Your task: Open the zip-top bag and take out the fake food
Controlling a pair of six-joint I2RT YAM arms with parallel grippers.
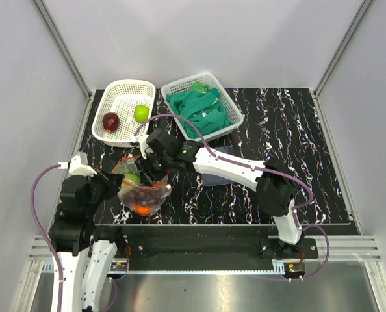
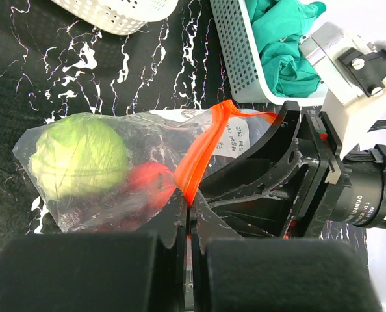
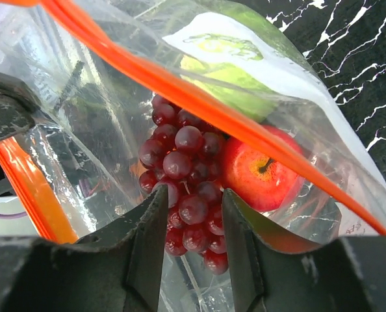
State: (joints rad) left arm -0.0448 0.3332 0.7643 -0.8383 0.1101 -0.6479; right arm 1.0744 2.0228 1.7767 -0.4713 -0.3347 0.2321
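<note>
The clear zip-top bag [image 1: 153,195] lies at the near left of the table, its orange-red zip strip [image 2: 203,153] open. My left gripper [image 1: 115,177] is shut on that strip [image 2: 190,207]. My right gripper [image 1: 155,170] reaches into the bag's mouth; in its wrist view the jaws [image 3: 193,194] are part open at the dark purple grapes [image 3: 180,146]. Beside the grapes lie a red apple [image 3: 261,169] and the pale green cabbage [image 3: 232,84]; the cabbage also shows in the left wrist view [image 2: 79,153]. An orange [image 1: 142,209] sits at the bag's bottom.
A white basket [image 1: 125,88] at the far left holds a dark red apple [image 1: 111,121] and a green apple [image 1: 141,112]. A second white basket [image 1: 235,120] beside it holds green cloths [image 1: 203,110]. A dark grey-blue cloth [image 1: 207,177] lies under the right arm.
</note>
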